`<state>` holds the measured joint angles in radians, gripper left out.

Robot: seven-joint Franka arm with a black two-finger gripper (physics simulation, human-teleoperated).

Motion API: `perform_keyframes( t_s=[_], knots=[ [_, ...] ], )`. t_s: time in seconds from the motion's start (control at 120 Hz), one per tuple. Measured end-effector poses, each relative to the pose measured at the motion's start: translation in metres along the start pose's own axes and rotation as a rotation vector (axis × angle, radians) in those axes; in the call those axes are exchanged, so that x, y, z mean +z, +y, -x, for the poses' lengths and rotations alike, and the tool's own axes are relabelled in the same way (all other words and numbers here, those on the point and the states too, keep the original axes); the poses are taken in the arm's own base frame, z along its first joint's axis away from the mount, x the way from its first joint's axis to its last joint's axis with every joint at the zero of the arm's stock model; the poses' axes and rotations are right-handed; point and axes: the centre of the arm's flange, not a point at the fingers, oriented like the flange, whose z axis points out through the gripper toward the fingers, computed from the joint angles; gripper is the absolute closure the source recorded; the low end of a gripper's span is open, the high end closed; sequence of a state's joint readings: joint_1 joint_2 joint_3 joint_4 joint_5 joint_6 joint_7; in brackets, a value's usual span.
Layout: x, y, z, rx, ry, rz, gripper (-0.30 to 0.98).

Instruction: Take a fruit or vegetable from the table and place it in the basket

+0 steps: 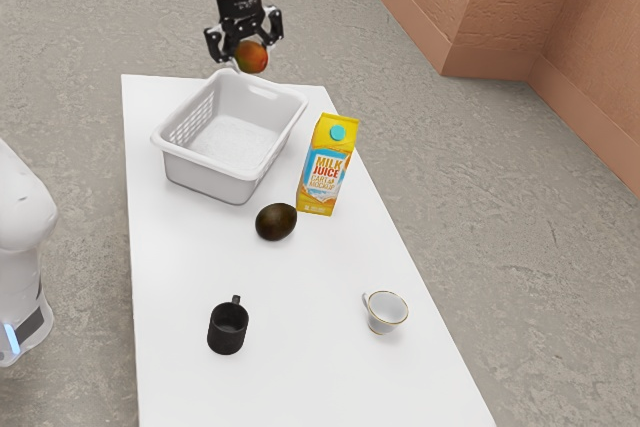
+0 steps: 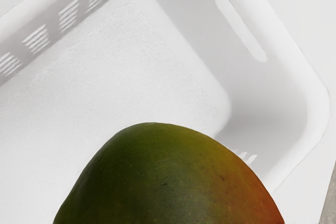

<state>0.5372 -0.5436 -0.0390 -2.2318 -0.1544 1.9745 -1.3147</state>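
Mango [image 2: 170,179], probably firm, weighty and slick, is hanging clasped in the gripper [image 1: 248,51], its middle likely gripping best.

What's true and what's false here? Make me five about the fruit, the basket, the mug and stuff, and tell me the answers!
1. The fingers are holding the mango. True.
2. The avocado is inside the basket. False: the avocado is on the table, outside the basket.
3. The carton is standing up. True.
4. The mug is touching the cup. False: the mug and the cup stand apart.
5. The carton's cap is red. False: the cap is blue.
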Motion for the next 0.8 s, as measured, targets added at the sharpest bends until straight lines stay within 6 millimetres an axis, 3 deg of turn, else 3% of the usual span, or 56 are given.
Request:
perform_keyframes(
  t_s=[0.167, 0.35, 0.525, 0.767, 0.8],
  knots=[
    [0.006, 0.006, -0.007, 0.014, -0.005, -0.013, 0.33],
    [-0.001, 0.018, -0.010, 0.046, 0.008, 0.000, 0.33],
    [0.006, 0.023, -0.014, 0.047, -0.002, -0.008, 0.10],
    [0.010, 0.027, -0.009, 0.052, -0.028, -0.005, 0.02],
    [0.008, 0.041, 0.007, 0.063, -0.055, 0.007, 0.02]
  ],
)
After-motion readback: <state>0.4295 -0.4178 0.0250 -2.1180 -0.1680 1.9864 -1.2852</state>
